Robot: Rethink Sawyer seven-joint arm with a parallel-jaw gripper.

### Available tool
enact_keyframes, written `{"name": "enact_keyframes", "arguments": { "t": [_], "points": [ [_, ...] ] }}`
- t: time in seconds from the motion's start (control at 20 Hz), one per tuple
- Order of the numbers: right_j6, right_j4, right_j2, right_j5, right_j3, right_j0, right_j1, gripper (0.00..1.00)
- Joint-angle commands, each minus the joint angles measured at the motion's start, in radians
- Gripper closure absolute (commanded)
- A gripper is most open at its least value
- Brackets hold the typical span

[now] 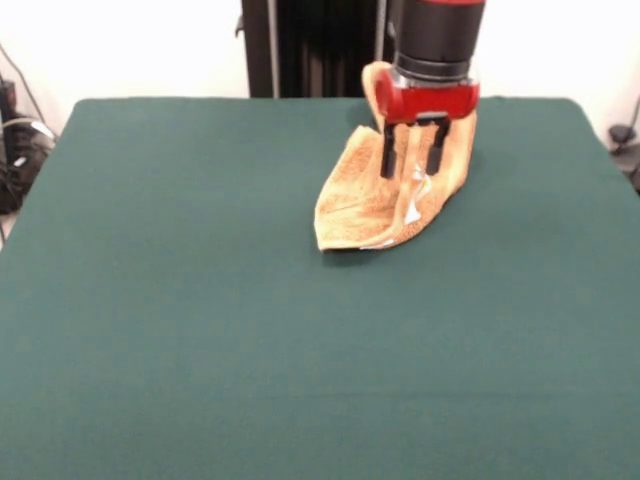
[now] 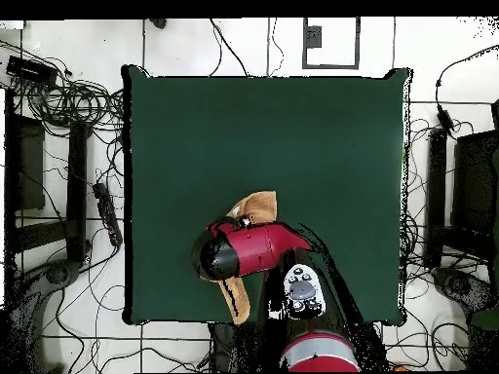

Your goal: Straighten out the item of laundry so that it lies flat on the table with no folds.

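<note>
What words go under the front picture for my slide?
Red robot gripper lifting a folded orange towel off the green table.

The arm (image 2: 255,249) covers the middle of the towel (image 2: 255,206) from above, so only its two ends show. In the front view the gripper (image 1: 412,150) hides the towel's far part, and the top edge cuts off the arm.

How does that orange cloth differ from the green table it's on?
The towel is small, orange-tan and looped like terry; the table is far larger, dark green and smooth like felt. The towel is bunched and folded, one part raised at the end effector, while the table lies flat. The towel has a pale band near one edge; the table is plain. Both look like soft fabric surfaces.
</note>
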Motion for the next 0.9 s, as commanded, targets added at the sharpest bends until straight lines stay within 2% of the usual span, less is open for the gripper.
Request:
{"name": "enact_keyframes", "arguments": {
  "t": [0.05,0.4,0.9],
  "points": [
    [0.308,0.096,-0.002,-0.12,0.122,0.048,0.097,0.0],
    [0.262,0.133,-0.022,-0.078,0.218,0.041,0.014,0.0],
    [0.28,0.167,-0.049,-0.155,0.337,0.049,-0.025,0.0]
  ]
}}
